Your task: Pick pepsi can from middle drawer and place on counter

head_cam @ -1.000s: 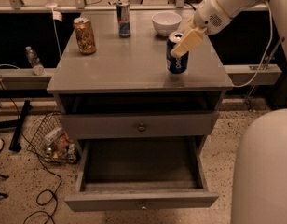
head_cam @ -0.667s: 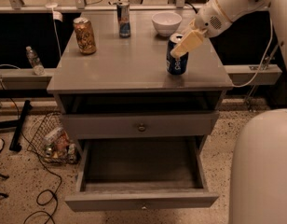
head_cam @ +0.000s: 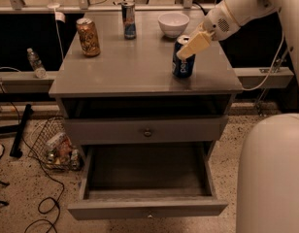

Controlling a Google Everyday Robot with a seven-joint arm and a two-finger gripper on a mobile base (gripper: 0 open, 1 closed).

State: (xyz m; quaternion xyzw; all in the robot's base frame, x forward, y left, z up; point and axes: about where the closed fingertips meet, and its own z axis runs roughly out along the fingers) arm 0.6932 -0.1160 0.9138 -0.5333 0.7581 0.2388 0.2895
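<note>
Our pepsi can [head_cam: 182, 58] stands upright on the worktop [head_cam: 130, 64], right side, our hand [head_cam: 192, 45] at its top rim; whether it grips we cannot tell. We should release fully, then rise straight to avoid tipping.

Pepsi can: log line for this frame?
pepsi can: upright on counter | tool: at can's top | middle drawer: open
</note>
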